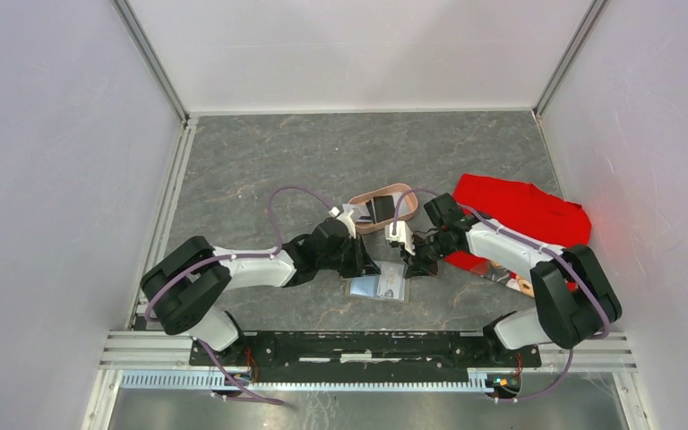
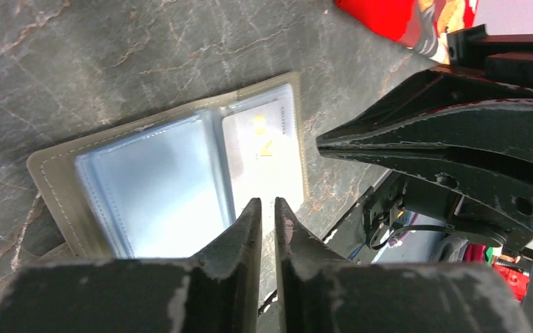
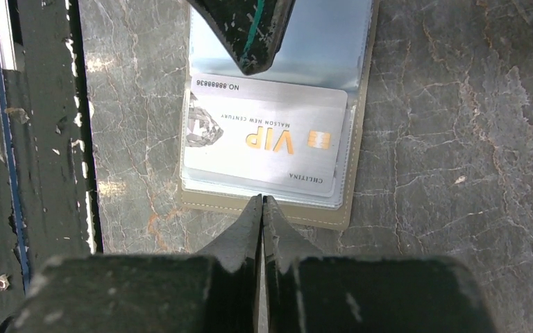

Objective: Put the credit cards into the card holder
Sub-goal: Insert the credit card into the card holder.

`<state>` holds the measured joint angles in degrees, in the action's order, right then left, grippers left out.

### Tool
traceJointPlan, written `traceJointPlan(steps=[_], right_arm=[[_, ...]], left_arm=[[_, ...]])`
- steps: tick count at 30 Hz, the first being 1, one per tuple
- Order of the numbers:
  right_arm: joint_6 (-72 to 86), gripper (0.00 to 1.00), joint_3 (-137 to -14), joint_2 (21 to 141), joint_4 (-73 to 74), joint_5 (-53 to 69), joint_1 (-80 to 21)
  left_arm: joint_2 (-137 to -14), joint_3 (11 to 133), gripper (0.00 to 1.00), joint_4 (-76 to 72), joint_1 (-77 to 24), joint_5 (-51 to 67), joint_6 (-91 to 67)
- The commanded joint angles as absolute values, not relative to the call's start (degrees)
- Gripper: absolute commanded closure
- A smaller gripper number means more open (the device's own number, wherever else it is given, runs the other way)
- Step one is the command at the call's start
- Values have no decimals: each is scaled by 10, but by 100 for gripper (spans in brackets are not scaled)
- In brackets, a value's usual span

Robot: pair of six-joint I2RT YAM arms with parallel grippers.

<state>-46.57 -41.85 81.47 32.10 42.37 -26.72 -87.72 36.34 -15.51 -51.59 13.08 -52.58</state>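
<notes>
Two arms meet low over the middle of the grey marbled table [image 1: 322, 152]. There the card holder [image 1: 378, 288] lies spread open and flat, just in front of the black rail that carries the arm bases. One credit card [image 3: 264, 149], silvery with gold letters "VIP" and a small gold chip, sits inside the clear pocket of one panel. Its long edges run across the panel, and it looks fully under the plastic. The other pocket panel shines pale blue with glare, so I cannot tell what it contains. The right gripper [image 3: 261, 202] is clenched, its two fingers pressed together with nothing visible between them. Its tips stand at the olive border of the holder, just beside the edge of the pocket with the card. I cannot tell if they touch it. The left gripper [image 2: 264, 208] is nearly closed, with only a thin gap between its fingers, and it grasps nothing. It hangs over the middle fold of the holder. Behind the arms stands a pink oval tray [image 1: 392, 187] with a dark thing inside. A red cloth [image 1: 520, 208] lies to the right of it.
</notes>
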Motion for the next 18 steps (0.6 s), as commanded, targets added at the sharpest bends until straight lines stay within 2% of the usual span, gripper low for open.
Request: traceJointPlan(steps=[1,3,7,18], right_arm=[[-483,96,-421,830,329,419,-267],[-483,100,-420,836,329,416,-267],[-481,100,-421,851,331,410,-268],[-458,100,-425,883,316,399,-282]], left_arm=[[-901,367,87,-145,-519,121,-502],[-917,375,92,-138,-519,125,-498],[-936,384,98,-118,-519,117,-487],[-974,406,98,-118,-536,142,-483]])
